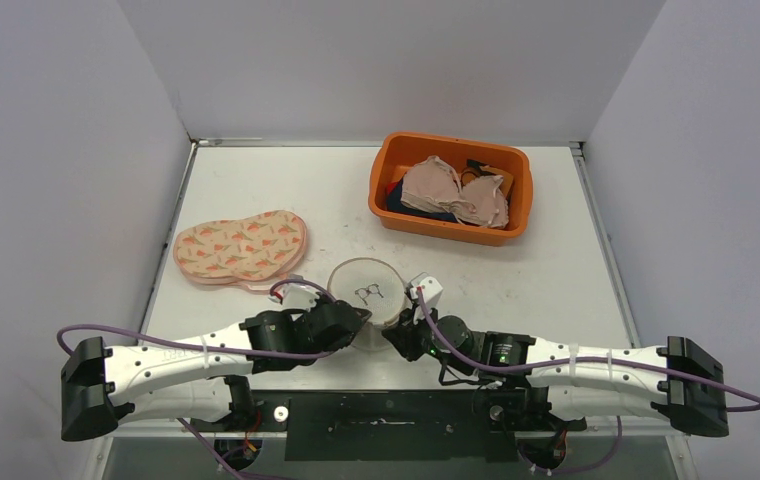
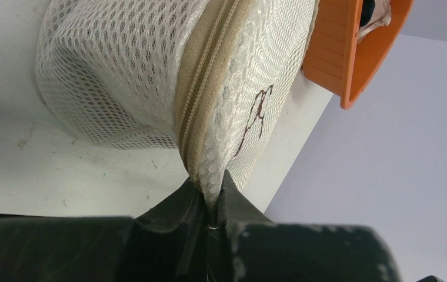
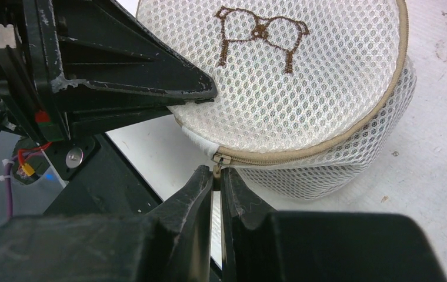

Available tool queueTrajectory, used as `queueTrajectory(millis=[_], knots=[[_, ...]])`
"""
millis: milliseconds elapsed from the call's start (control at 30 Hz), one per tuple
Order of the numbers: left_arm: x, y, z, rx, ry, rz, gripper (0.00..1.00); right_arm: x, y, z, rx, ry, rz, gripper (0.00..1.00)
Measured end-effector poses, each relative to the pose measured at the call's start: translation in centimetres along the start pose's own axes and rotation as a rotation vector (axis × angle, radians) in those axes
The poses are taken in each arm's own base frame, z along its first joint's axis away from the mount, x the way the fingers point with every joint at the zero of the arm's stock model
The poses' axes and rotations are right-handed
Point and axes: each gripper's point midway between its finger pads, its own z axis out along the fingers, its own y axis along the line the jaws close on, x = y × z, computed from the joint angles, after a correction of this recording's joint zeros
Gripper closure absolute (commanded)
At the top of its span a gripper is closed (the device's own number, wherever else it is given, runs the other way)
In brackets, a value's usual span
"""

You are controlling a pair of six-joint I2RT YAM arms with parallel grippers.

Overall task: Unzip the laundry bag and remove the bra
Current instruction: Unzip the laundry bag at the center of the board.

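The laundry bag is a round white mesh pouch with a brown embroidered bra mark and a tan zipper, standing at the table's near middle. It fills the left wrist view and the right wrist view. Its zipper is closed. My left gripper is shut on a fold of the bag's mesh rim. My right gripper is shut on the zipper pull at the bag's near edge. The bag's contents are hidden.
An orange bin with beige bras and dark clothes stands at the back right; its corner shows in the left wrist view. A peach patterned bra-shaped case lies at the left. Walls close three sides.
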Motion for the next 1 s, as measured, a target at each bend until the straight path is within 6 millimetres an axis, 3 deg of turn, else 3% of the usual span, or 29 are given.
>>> queueTrajectory(millis=[500, 700, 900, 1000], knots=[[1.2, -0.1, 0.4, 0.05, 0.052, 0.091, 1.0, 1.0, -3.7, -1.5, 0.15, 0.003, 0.006, 0.95], [2.2, -0.8, 1.2, 0.15, 0.116, 0.247, 1.0, 0.8, -3.8, -2.9, 0.133, -0.013, 0.012, 0.95], [2.3, -3.1, 3.1, 0.27, 0.256, 0.393, 1.0, 0.9, -3.4, -4.0, 0.092, -0.031, 0.029, 0.95], [2.8, -3.4, 4.1, 0.308, 0.351, 0.473, 0.74, 0.8, -3.2, -4.2, 0.081, -0.039, 0.037, 0.95]])
